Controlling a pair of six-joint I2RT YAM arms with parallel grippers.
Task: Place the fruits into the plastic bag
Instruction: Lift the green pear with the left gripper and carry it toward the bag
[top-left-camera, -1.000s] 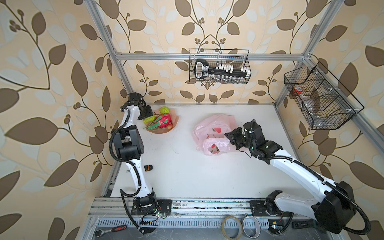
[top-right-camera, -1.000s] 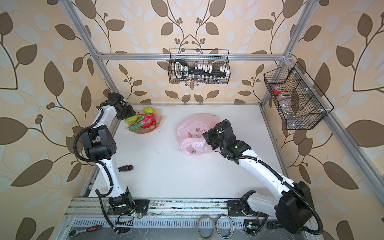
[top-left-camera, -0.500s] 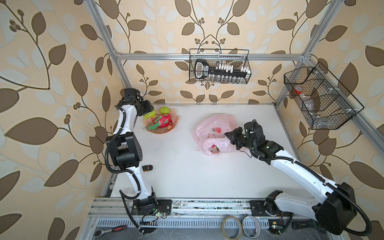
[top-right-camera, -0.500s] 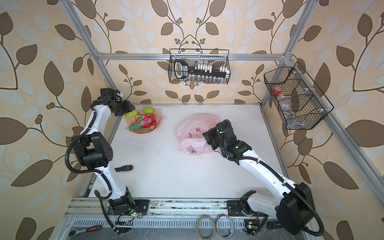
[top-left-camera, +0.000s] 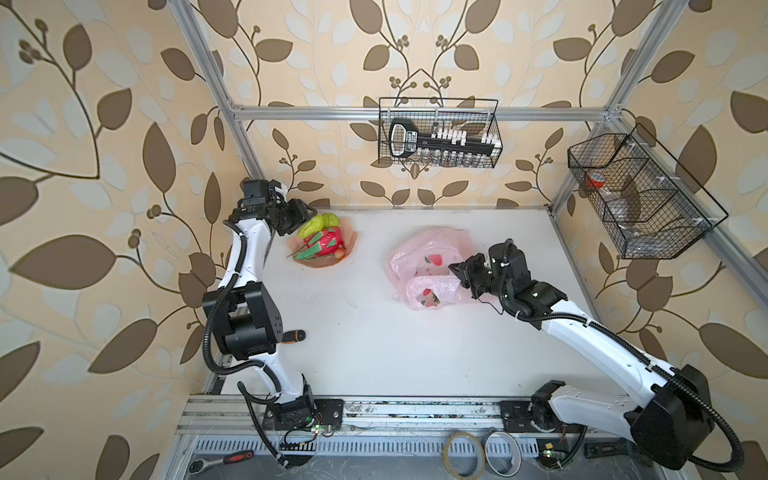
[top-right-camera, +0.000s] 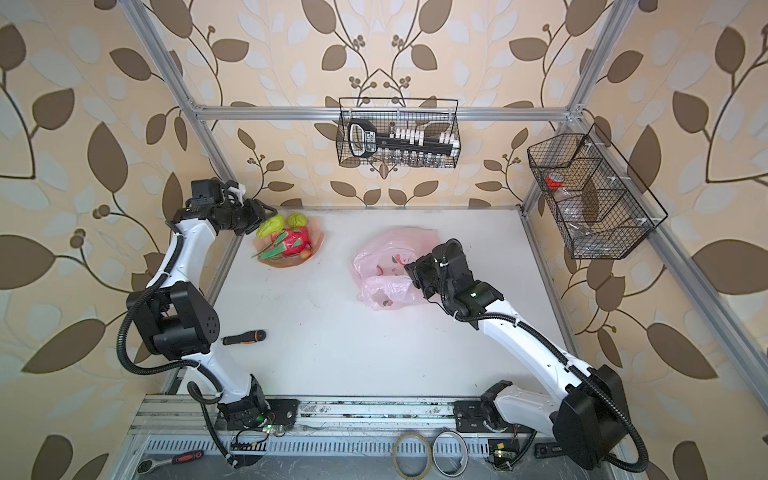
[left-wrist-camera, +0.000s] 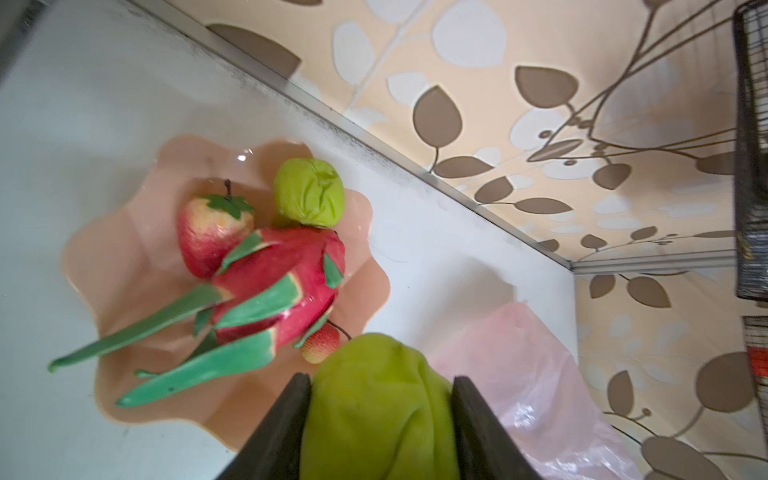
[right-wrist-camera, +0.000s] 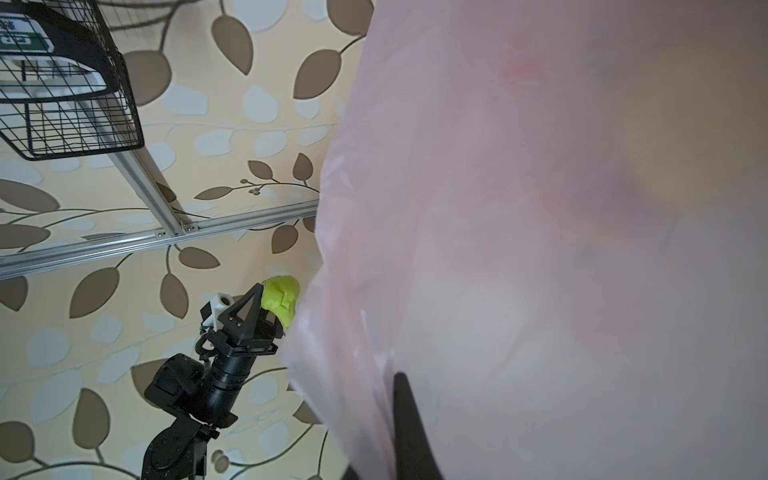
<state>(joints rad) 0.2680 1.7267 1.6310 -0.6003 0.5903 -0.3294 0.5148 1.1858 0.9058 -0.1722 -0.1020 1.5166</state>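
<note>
— Over the peach-pink petal-edged dish (top-left-camera: 352, 245), what is the left gripper (left-wrist-camera: 381, 380) doing?
— Clamping a lumpy green toy fruit (top-right-camera: 269, 227), seemingly clear of the dish.
— Which way is the bag lying?
— The pale-pink crinkly plastic bag (top-left-camera: 424, 266) is sitting mid-table, well apart, toward the right arm's side. The right gripper (top-left-camera: 457, 277) is pinching its edge, clenched, propping it up. The left arm is likely needing a sideways carry across.

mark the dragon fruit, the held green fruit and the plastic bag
dragon fruit (left-wrist-camera: 291, 255): left wrist view, magenta body
held green fruit (left-wrist-camera: 374, 399): left wrist view, top
plastic bag (top-left-camera: 419, 249): a top view, upper fold
</note>
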